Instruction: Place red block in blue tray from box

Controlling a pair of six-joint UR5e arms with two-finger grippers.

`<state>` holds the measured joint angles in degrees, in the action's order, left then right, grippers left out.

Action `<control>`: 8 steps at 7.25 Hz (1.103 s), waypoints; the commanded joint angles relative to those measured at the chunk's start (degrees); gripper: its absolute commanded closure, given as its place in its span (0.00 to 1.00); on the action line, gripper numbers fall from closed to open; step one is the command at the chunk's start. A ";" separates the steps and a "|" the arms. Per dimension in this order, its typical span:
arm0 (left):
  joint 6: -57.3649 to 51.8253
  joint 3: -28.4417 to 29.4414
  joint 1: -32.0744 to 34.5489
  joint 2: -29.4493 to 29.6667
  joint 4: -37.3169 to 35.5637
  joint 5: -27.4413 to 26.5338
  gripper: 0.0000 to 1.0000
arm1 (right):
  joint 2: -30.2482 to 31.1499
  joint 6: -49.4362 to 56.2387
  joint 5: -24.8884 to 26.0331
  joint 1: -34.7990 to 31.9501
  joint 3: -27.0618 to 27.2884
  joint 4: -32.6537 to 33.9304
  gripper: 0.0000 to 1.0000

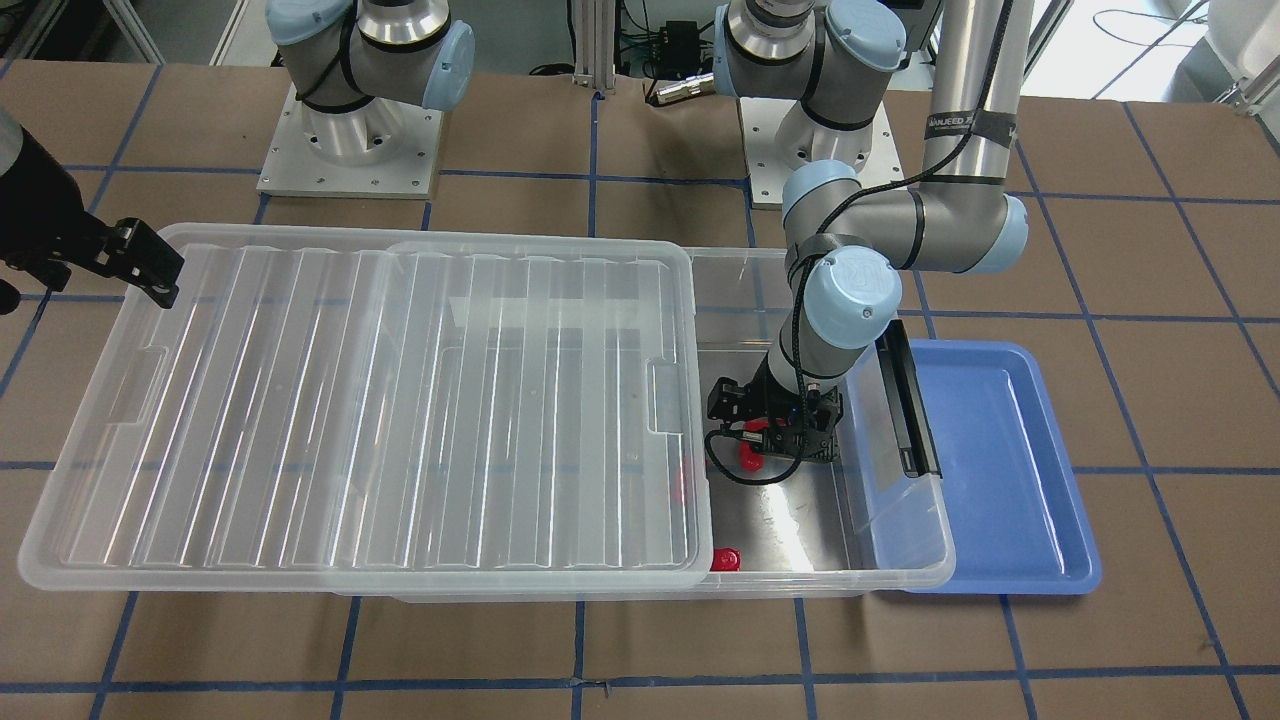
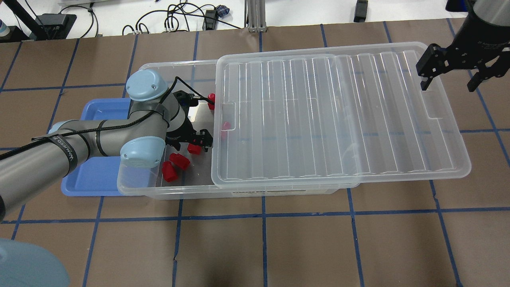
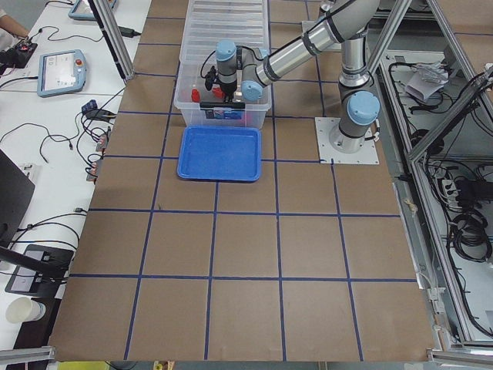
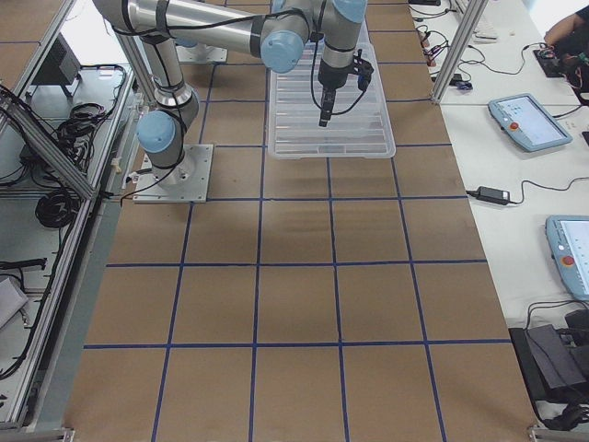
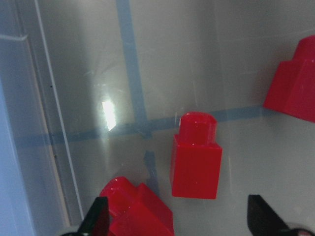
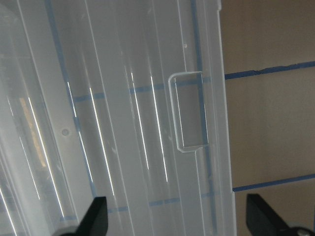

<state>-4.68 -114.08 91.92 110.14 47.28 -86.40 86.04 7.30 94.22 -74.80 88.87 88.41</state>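
Several red blocks lie on the floor of the clear box (image 2: 135,187), whose ribbed lid (image 2: 338,115) is slid aside and leaves the left end uncovered. My left gripper (image 2: 194,139) is open and reaches down into that uncovered end. In the left wrist view, one upright red block (image 5: 197,162) sits just ahead of the gap between my left gripper's (image 5: 179,219) open fingers, untouched. Another block (image 5: 135,209) lies by the left fingertip. The blue tray (image 2: 91,179) lies beside the box's left end, partly under my arm. My right gripper (image 2: 450,79) is open and empty over the lid's far end.
One more red block lies near the box's front wall, and one (image 2: 211,97) at its back wall. A block (image 2: 226,126) shows through the lid's edge. A black latch clip (image 1: 905,400) sits on the box's end by the tray. The lid's handle recess (image 6: 189,113) is below my right gripper.
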 commanded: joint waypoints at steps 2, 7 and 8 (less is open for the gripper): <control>-0.51 0.08 -0.08 0.34 -1.66 0.18 0.51 | 0.00 0.00 0.00 0.00 -0.01 -0.08 0.00; -0.69 7.10 -0.96 -4.04 5.24 -1.66 0.92 | 0.00 -0.18 0.00 0.00 0.17 -0.17 0.00; -0.42 8.59 -1.04 -5.54 8.32 -1.66 0.92 | 0.00 -0.26 0.00 0.00 0.17 -0.17 0.00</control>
<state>-5.46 -107.55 91.04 106.45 51.66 -87.94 86.05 7.14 94.22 -74.80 89.02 88.28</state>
